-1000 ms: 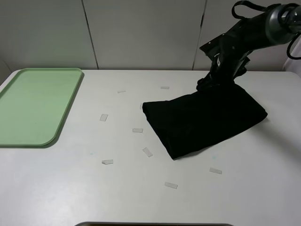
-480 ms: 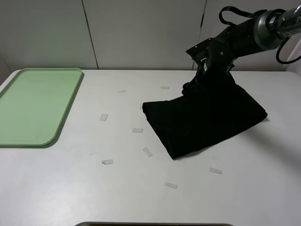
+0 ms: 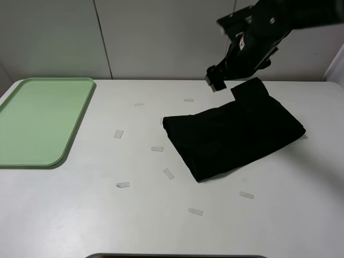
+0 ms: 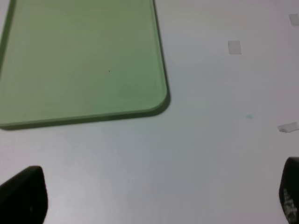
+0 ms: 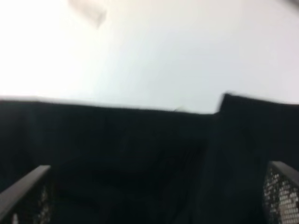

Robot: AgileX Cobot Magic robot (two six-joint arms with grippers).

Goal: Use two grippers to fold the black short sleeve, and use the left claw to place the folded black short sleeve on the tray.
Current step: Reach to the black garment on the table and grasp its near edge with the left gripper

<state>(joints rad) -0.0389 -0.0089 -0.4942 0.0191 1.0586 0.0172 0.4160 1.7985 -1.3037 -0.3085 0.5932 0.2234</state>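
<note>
Black short sleeve sits folded right of centre on the counter, right end effector wide open and empty high over its far edge, left end effector equally open, way off near the tray.

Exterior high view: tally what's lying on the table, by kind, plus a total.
tray: 1
black short sleeve: 1
small pale strips: 8 in clear view (a possible ninth at the garment's edge is unclear)
Total: 10
</note>
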